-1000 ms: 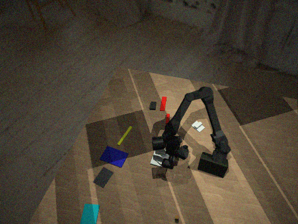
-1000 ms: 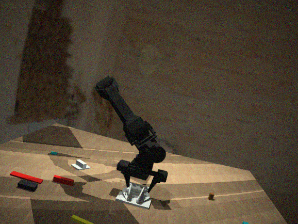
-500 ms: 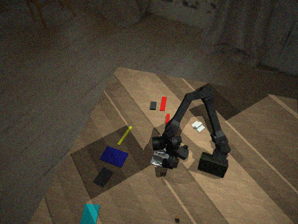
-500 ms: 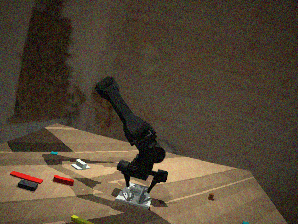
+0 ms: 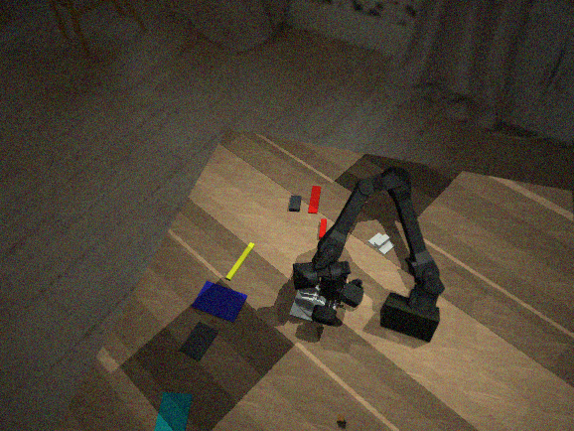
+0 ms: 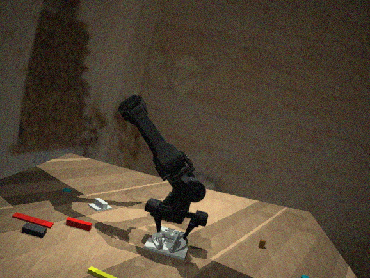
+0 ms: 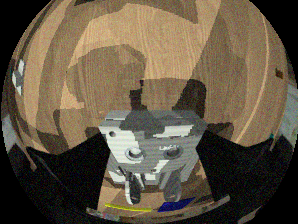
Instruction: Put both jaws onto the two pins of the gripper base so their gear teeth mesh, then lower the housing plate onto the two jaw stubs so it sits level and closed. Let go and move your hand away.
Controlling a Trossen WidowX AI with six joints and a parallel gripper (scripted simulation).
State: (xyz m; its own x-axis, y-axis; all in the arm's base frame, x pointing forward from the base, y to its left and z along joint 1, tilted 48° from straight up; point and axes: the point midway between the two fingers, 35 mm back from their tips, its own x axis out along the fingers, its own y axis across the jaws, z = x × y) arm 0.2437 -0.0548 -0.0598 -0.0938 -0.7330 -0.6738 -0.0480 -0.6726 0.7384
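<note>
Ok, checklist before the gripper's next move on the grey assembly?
1. Gripper straddles grey assembly, one finger each side: ok.
2. Gripper released and away: not ok, it is right down at the assembly; whether it grips anything, cannot tell.
3. Gear teeth meshed: cannot tell, too small and shadowed.
4. Housing plate level and closed: cannot tell.
5. Yellow bar and blue block clear of the assembly: ok.
</note>
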